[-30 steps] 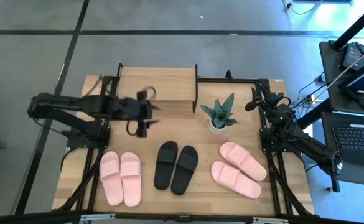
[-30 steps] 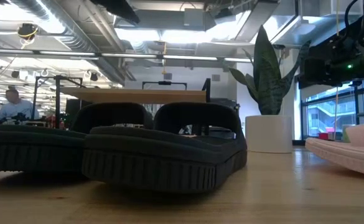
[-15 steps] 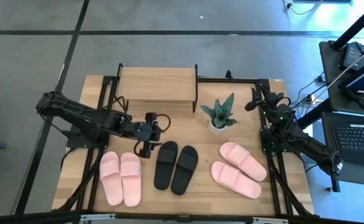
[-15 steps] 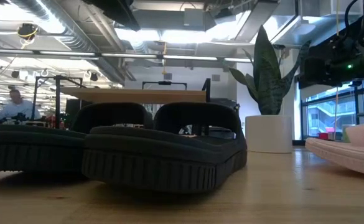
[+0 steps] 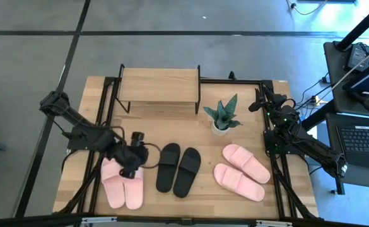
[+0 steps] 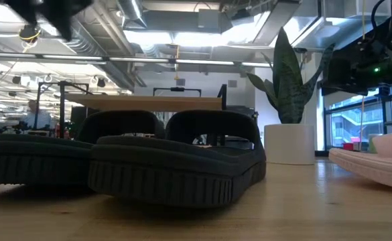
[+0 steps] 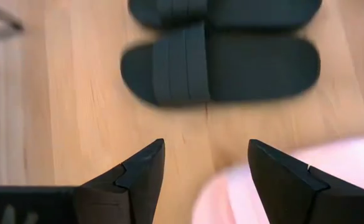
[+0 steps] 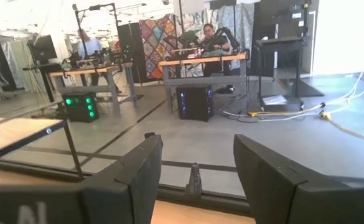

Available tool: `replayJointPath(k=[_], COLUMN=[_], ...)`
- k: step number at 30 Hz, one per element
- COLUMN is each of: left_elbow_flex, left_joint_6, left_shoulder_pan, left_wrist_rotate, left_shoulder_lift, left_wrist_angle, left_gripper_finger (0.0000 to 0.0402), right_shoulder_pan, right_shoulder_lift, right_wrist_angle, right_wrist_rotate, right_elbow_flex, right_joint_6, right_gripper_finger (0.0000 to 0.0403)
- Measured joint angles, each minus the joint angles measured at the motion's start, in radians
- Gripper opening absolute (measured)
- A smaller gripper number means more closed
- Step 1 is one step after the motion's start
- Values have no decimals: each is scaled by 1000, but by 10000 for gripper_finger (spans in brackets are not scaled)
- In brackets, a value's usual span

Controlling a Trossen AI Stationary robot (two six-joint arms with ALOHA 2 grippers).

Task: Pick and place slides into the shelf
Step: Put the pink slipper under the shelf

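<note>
Our left gripper's (image 7: 205,171) fingers (image 7: 138,171) stand spread apart with nothing between them, hovering over the near left pink pair of slides (image 5: 122,180); one pink slide (image 7: 294,180) shows just past the fingertips, and the black pair (image 7: 222,68) lies a little beyond it on the wooden tabletop (image 5: 200,195). We can read no brand, label or writing on any slide.

In the high view, the left arm (image 5: 83,129) reaches from the table's left edge diagonally toward the front, its wrist bent down so that the left gripper sits above the toe end of the pink pair, just beside the black slides (image 5: 178,168). A second pink pair (image 5: 241,171) lies to the right of the black ones, apart from them.

Farther back, a potted plant (image 5: 222,118) stands in a white pot. At the far edge sits the shelf (image 5: 159,85), its light wood top board bare.

Our right gripper (image 8: 197,165) rests at the table's far right edge, its fingers parted and empty, facing the room, where people sit at desks.
</note>
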Motion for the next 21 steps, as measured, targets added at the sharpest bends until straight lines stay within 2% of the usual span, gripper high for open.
replayJointPath(k=[3,6,13,21], left_elbow_flex=[0,1,1,1], left_joint_6=[-163,-315,-614,-813], left_shoulder_pan=[-59,-115,-227,-309], left_wrist_rotate=[70,162,306,420], left_shoulder_lift=[5,31,125,276], left_wrist_angle=[-101,-142,-208,-223], left_gripper_finger=[219,219,219,219], right_shoulder_pan=[0,0,0,0], right_shoulder_lift=[0,0,0,0], right_wrist_angle=[0,0,0,0], right_wrist_rotate=[0,0,-2,-2], right_elbow_flex=[0,0,0,0], right_joint_6=[30,52,52,51], right_gripper_finger=[200,200,200,200])
